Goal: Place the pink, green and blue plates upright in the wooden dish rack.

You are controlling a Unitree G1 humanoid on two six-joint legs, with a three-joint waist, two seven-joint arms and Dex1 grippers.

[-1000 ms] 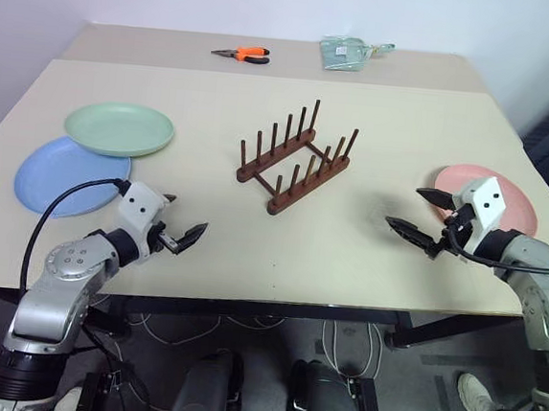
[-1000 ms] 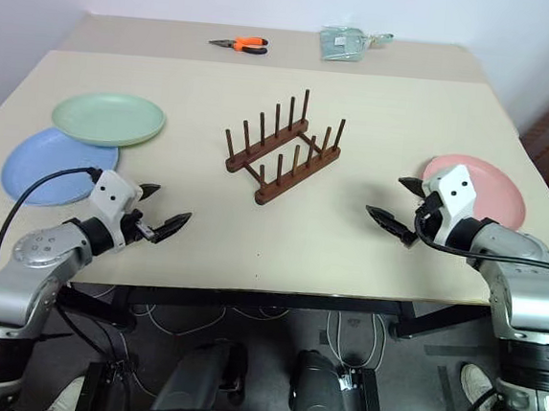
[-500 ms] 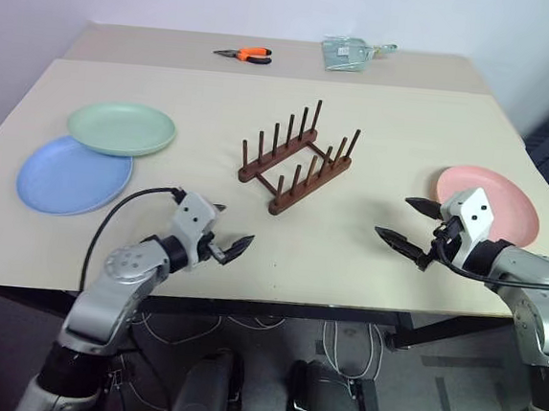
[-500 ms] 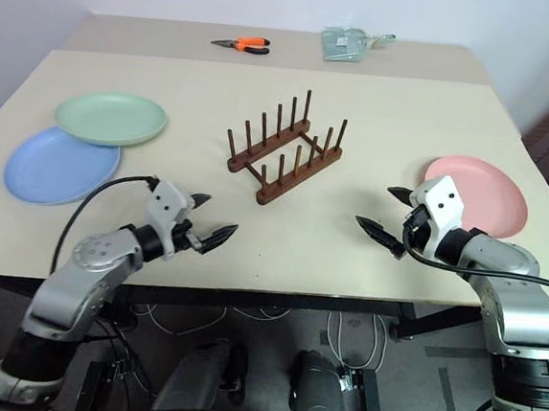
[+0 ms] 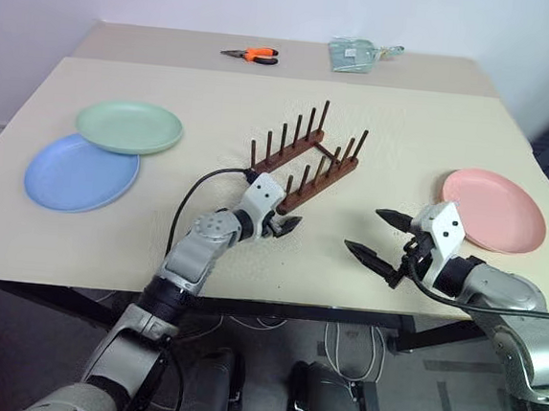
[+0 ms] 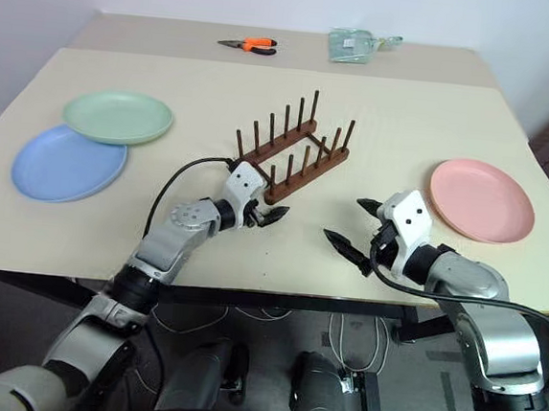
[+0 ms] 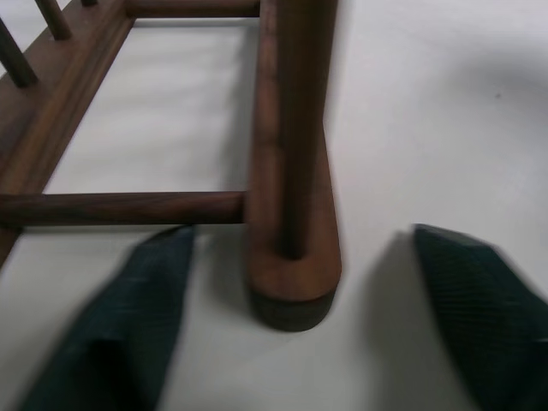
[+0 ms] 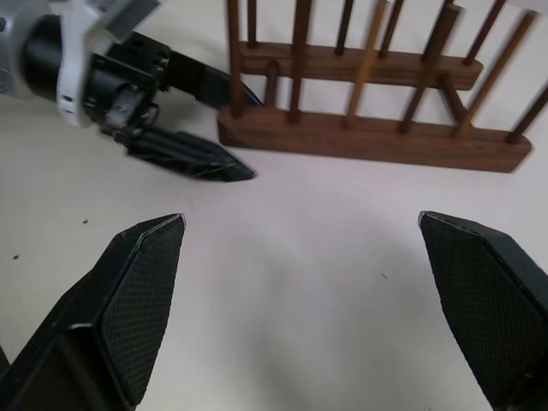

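The wooden dish rack (image 5: pixel 307 160) stands empty and slanted at the table's middle. My left gripper (image 5: pixel 287 224) is at its near end. In the left wrist view its two open fingers (image 7: pixel 128 325) straddle the end of one rail (image 7: pixel 291 214) with a gap on each side. The pink plate (image 5: pixel 493 209) lies flat at the right. My right gripper (image 5: pixel 364 230) hovers open and empty between rack and pink plate, facing the rack (image 8: pixel 360 137). The green plate (image 5: pixel 129 126) lies flat at the far left, its rim overlapping the blue plate (image 5: pixel 80 171) in front of it.
Orange-handled pliers (image 5: pixel 249 55) and a pale green packet (image 5: pixel 355 54) lie on the rear table strip. The table's front edge (image 5: pixel 276 302) runs just below both grippers.
My left gripper has swept right and forward from near the blue plate to the rack's near end, its fingers somewhat narrower. The right gripper has drifted left, away from the pink plate.
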